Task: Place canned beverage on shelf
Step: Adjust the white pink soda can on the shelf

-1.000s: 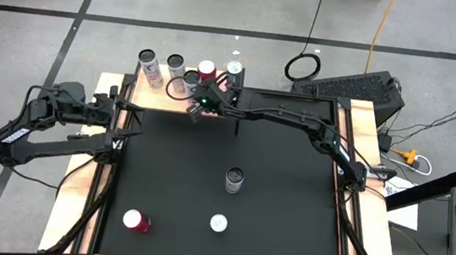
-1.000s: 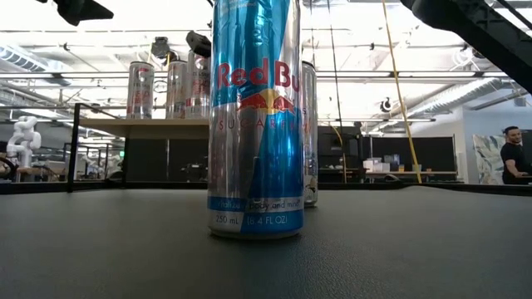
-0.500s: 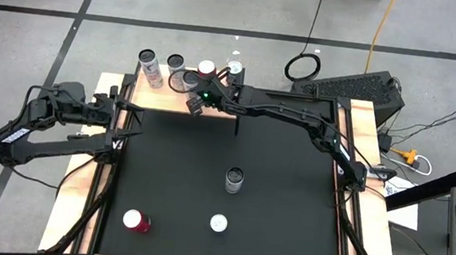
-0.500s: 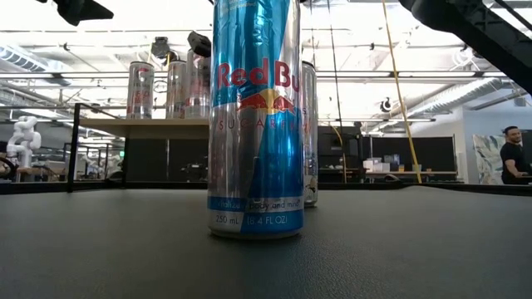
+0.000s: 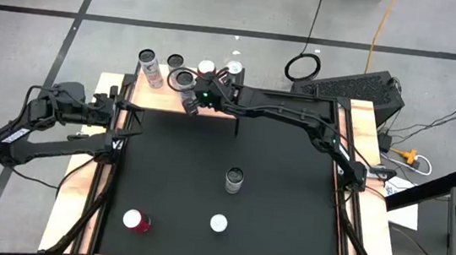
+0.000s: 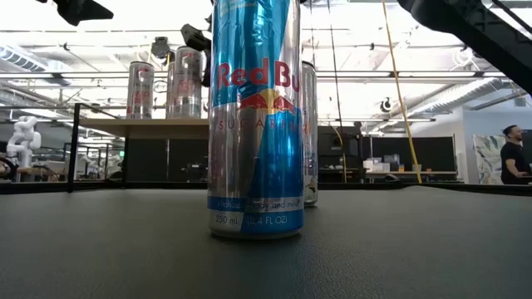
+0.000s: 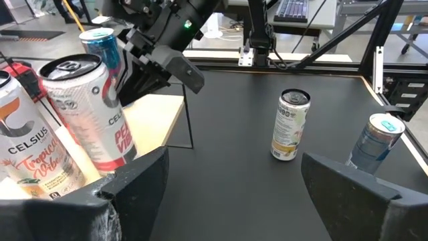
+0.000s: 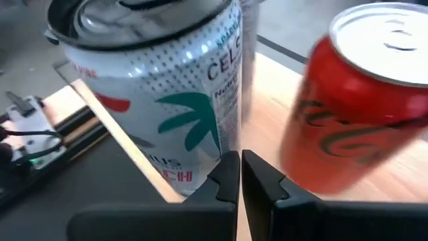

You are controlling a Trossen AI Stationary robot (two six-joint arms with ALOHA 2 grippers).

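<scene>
High view: the right gripper [image 5: 190, 100] sits at the top middle of the frame, over the near edge of the shelf [image 5: 187, 96], fingers pressed together and holding nothing. A white Celsius can [image 8: 160, 94] and a red Coca-Cola can [image 8: 348, 100] stand on the wood just past it. The left gripper [image 5: 131, 116] waits at the left, fingers apart

Bright ceiling lights [image 6: 100, 58] flare behind the low view; the right wrist view's cans are blurred
</scene>
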